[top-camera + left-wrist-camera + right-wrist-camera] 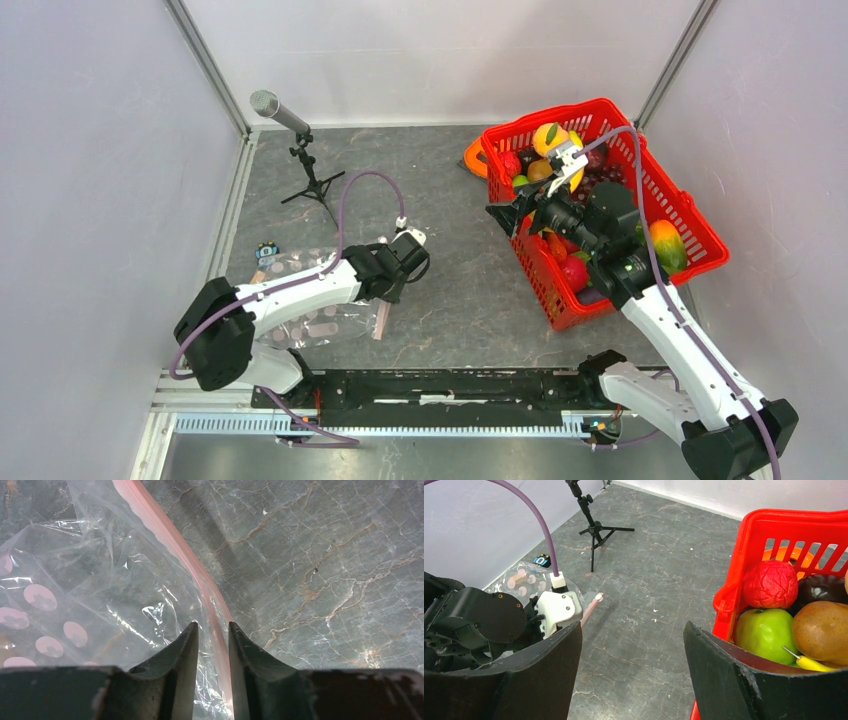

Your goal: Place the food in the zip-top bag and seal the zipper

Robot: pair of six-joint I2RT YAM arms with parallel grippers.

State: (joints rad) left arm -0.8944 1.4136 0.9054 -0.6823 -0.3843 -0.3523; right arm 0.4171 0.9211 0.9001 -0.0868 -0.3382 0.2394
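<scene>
The zip-top bag (300,305) lies flat on the table at the left, clear with pale pink dots (40,596). Its zipper (172,542) is a pink strip along the right edge. My left gripper (212,625) points down at that edge. Its jaws stand a narrow gap apart with the pink strip running between them, not pinched. The food (549,137) is piled in the red basket (620,105): a red fruit (770,584), a green apple (765,630) and a brown kiwi (821,632). My right gripper (631,625) is wide open and holds nothing, just left of the basket's corner (744,545).
A microphone on a small tripod (300,150) stands at the back left. A flat orange ring (474,158) lies behind the basket's left corner. A small black and blue object (266,250) sits beside the bag. White walls close in both sides.
</scene>
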